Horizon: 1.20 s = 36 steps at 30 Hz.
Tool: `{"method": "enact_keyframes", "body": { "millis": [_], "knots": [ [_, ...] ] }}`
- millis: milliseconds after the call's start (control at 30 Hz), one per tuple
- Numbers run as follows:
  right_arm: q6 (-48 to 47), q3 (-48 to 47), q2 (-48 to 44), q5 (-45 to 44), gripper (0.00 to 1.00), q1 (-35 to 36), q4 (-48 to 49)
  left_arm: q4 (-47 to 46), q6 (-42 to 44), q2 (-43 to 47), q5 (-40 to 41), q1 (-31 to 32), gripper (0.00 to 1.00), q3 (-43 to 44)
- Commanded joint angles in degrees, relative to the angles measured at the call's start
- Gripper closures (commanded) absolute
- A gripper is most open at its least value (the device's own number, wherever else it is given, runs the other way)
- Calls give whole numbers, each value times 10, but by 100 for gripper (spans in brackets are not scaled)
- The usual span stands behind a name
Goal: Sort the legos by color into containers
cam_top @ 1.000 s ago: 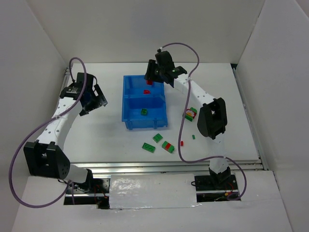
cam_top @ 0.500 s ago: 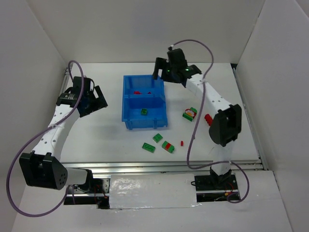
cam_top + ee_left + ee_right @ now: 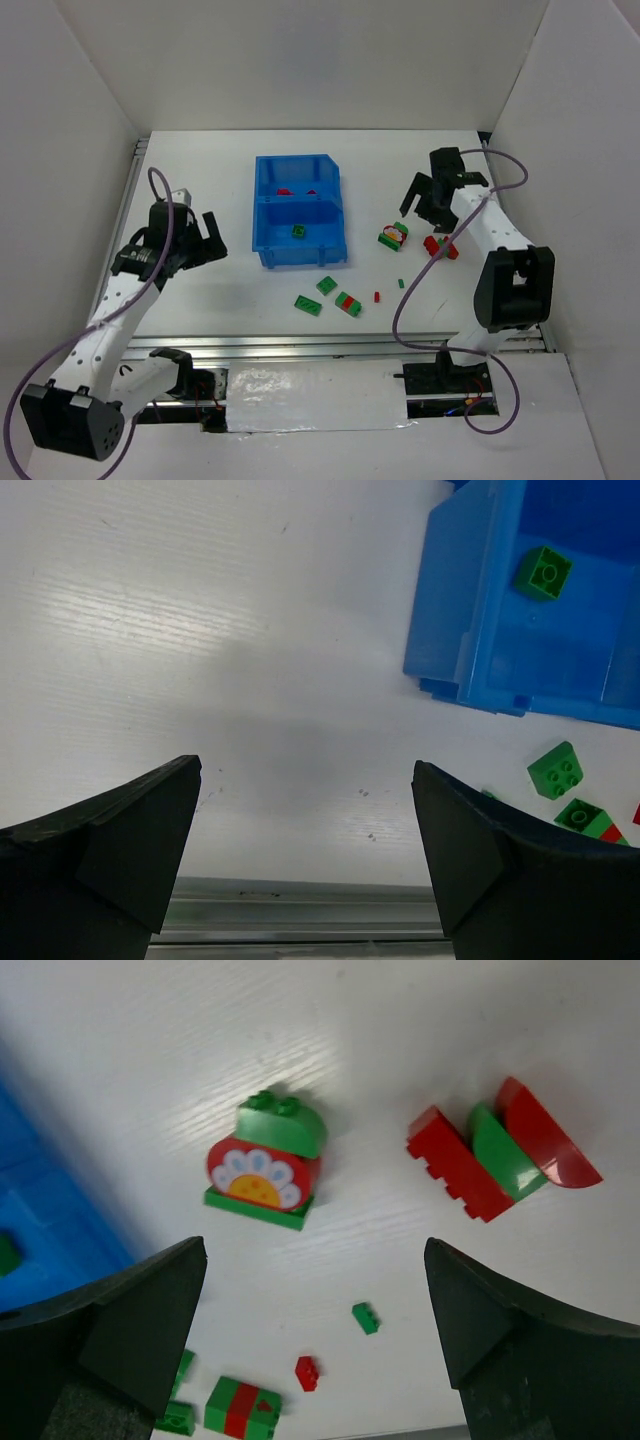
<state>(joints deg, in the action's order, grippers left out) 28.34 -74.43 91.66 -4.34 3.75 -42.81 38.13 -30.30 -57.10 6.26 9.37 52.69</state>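
The blue bin point(image 3: 262, 212) stands mid-table. Its far compartment holds red bricks point(image 3: 293, 190); its near one holds a green brick point(image 3: 298, 231). Loose legos lie on the table: a red-green flower piece point(image 3: 393, 236), a red-green-red cluster point(image 3: 440, 245), two green bricks point(image 3: 327, 285) point(image 3: 308, 304), a green-red block point(image 3: 348, 303), a tiny red brick point(image 3: 377, 296) and a tiny green brick point(image 3: 401, 283). My right gripper point(image 3: 425, 205) is open and empty, above the flower piece point(image 3: 265, 1165) and the cluster point(image 3: 500, 1155). My left gripper point(image 3: 205, 235) is open and empty, left of the bin point(image 3: 470, 630).
White walls close in the table on the left, back and right. A metal rail point(image 3: 340, 345) runs along the near edge. The right wrist view shows the tiny green brick point(image 3: 365, 1317), the tiny red brick point(image 3: 308, 1372) and the green-red block point(image 3: 240, 1407) between its fingers.
My right arm has swung from over the bin's far compartment to the right and nearer, over the loose legos. My left arm has drawn back toward the near left.
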Motion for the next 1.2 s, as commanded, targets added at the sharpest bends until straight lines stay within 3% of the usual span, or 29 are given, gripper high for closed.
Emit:
{"method": "enact_keyframes", "body": {
  "millis": [0, 167, 367, 500, 633, 900, 1167],
  "knots": [
    [15, -5, 29, -45, 3, -31, -23, -48, 24, 38, 6, 6, 0, 11],
    [-14, 42, 35, -45, 0, -33, 11, -49, 33, 74, 23, 45, 0, -7],
    [-81, 81, -16, 124, 1, -26, 135, -21, 34, 35, 52, 117, 1, 13],
    [27, 35, 15, 14, 0, -9, 87, -24, 38, 34, 48, 117, 1, 15],
    [105, 20, 24, -123, 0, 86, 61, -31, 43, 34, 26, 117, 0, 12],
    [164, -23, 117, -172, 0, 123, 34, -33, 47, 39, 4, 117, 0, 8],
    [151, -21, 156, -154, 0, 124, 54, -40, 48, 42, -4, 117, 1, 5]
  ]
}}
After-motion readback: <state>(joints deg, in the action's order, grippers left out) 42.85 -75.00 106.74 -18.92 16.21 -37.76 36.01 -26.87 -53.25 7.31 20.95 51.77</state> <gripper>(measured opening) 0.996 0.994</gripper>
